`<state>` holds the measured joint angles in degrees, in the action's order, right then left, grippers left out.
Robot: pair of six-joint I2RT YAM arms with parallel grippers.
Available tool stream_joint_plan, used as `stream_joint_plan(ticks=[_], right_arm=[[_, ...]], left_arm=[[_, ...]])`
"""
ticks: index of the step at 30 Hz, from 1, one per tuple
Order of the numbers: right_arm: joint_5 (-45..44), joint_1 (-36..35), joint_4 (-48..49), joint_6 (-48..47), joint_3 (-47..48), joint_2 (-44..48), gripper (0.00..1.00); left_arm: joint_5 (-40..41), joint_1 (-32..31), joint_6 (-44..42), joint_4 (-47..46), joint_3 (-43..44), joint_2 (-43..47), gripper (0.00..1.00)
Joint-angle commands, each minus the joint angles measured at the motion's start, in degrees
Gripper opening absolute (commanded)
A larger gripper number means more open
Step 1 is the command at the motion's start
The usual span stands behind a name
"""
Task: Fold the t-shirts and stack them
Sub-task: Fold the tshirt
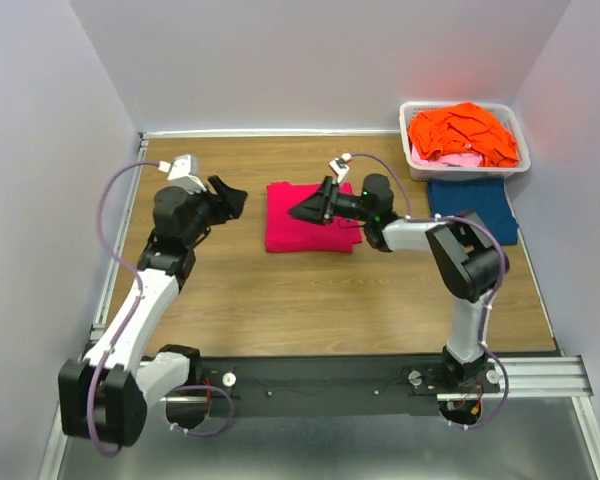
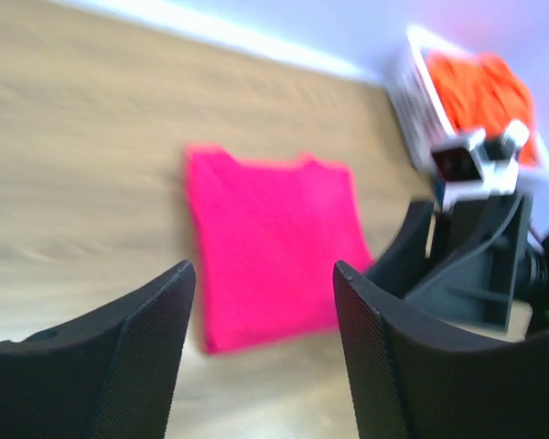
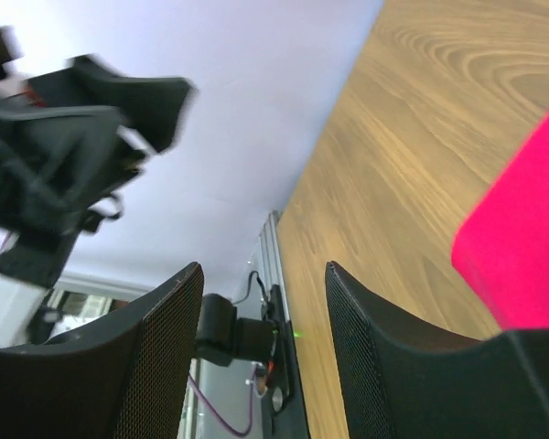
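The folded bright magenta-pink cloth t-shirt (image 1: 292, 233) lies between the left tool (image 1: 232, 196), well apart, and the right tool (image 1: 308, 207), over its right edge; both gape empty. The dark blue cloth t-shirt (image 1: 475, 205), near the far right corner of the counter (image 1: 280, 290), is nearer the right tool.

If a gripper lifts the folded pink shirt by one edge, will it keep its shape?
Probably not: the magenta shirt is soft cloth in flat layers, so it would likely droop and unfold. Pushed on the smooth wooden table, it may bunch up.
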<state>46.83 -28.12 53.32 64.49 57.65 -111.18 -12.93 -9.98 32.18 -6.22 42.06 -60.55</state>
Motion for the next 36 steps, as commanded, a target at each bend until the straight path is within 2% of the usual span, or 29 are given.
stream_joint_plan(ticks=[1, 4, 6, 13, 18, 22, 25, 26, 27, 28, 29, 32, 33, 36], right_arm=[[-5.1, -3.2, -0.1, 3.5, 5.8, -8.6, 0.63], [-8.2, -4.1, 0.1, 4.4, 6.5, -12.6, 0.64], [-10.4, -4.2, 0.3, 4.9, 6.6, -17.0, 0.64], [-11.8, -4.1, 0.8, 9.9, 5.8, -27.0, 0.64], [-10.5, -4.0, 0.6, 6.4, 5.2, -20.1, 0.64], [-11.0, -3.7, -5.5, 0.6, 6.2, -11.8, 0.64], [-15.6, -2.6, -18.6, -9.5, 6.9, -3.5, 0.64], [-20.1, -2.1, -24.2, -12.9, 7.6, -1.7, 0.64], [-22.3, -1.7, -35.5, -16.5, 8.7, 1.9, 0.66], [-24.8, -0.5, -39.9, -22.7, 9.3, 3.4, 0.66], [-28.7, 0.2, -45.6, -24.7, 8.9, 5.4, 0.66], [-32.8, 5.5, -50.5, -28.4, 4.7, 12.8, 0.70], [-33.5, 7.2, -53.1, -29.6, 3.9, 14.4, 0.71], [-37.9, 13.2, -61.3, -32.7, 1.7, 20.4, 0.77]], left_arm=[[18.0, 0.5, -8.9, 9.8, 0.0, 5.9, 0.75], [19.5, 0.5, -9.1, 7.8, -2.8, 8.0, 0.75], [17.7, 0.5, -8.4, 6.5, -4.8, 7.5, 0.76], [10.4, 1.1, -13.2, 7.4, -1.3, 3.2, 0.77], [11.0, 1.2, -13.9, 7.6, -2.1, 1.9, 0.75], [10.6, 1.0, -14.2, 8.3, -1.4, 0.4, 0.75], [12.4, -1.6, -15.0, 8.2, -1.5, -0.2, 0.75], [14.7, -4.2, -15.9, 8.3, -1.3, -0.7, 0.76], [15.6, -5.6, -16.2, 9.3, -0.8, -2.1, 0.76], [16.8, -7.4, -16.2, 9.9, -0.3, -2.9, 0.76], [19.1, -11.0, -16.6, 10.9, 1.0, -3.7, 0.76], [24.2, -17.2, -17.3, 12.0, 4.2, -7.2, 0.76], [25.3, -21.3, -17.6, 12.5, 5.2, -9.1, 0.76], [27.4, -26.2, -18.6, 13.2, 10.0, -14.6, 0.76]])
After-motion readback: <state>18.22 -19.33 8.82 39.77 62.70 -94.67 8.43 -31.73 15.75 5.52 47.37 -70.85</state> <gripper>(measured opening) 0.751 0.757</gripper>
